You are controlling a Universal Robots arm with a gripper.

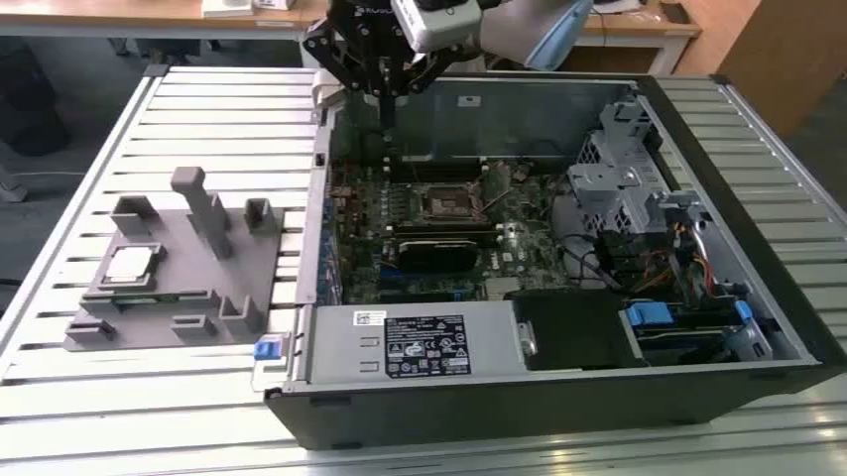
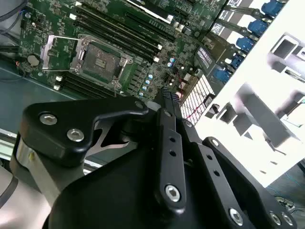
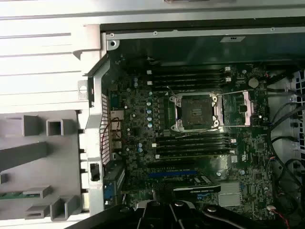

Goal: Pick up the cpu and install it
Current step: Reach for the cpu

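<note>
Exterior view, gripper point(image 1: 388, 99): fingers pressed together, holding nothing, over the far edge of the computer case point(image 1: 556, 407).
Progress: judged barely begun; pick-up and installation both remain.
Arm pose: wrist upright, fingers pointing straight down.
Socket point(image 3: 196, 112): bare in the first wrist view, frame swung open.
cpu point(image 1: 130, 264): flat on the grey fixture point(image 1: 198, 213), by the table's point(image 1: 79, 416) edge at the exterior view's left, well apart from the gripper.

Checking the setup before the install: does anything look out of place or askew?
Nothing stands out. The cpu lies flat on the grey fixture beside the case, the socket is open and empty, and the claw hangs over the case.
</note>
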